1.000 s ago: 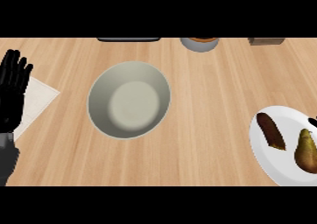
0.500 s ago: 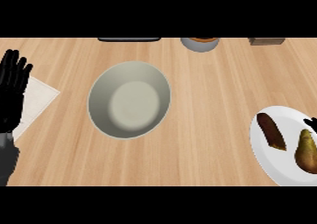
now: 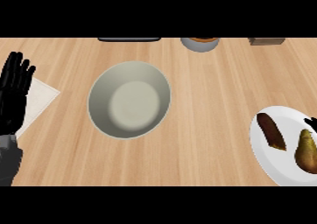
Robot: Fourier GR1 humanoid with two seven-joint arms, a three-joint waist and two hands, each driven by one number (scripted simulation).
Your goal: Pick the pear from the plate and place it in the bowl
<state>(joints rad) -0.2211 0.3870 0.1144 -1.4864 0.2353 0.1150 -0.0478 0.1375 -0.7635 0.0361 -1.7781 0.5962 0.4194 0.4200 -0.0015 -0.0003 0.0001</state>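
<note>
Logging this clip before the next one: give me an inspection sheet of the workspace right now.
Surface: light wooden counter.
Job's things: pear on white plate, at right; bowl at centre, nothing inside.
Clutter: brown oblong food beside pear; pale napkin at left; dark flat object, grey cup, brown block at far edge.
Hands: left hand open, resting at left edge; right hand barely shows at right edge.
Cables: nothing seen.
Surroundings: nothing seen.

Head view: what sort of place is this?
Probably a kitchen counter: a wooden top, a bowl in the middle, and a plate at right bearing a pear and a brown food item.
</note>
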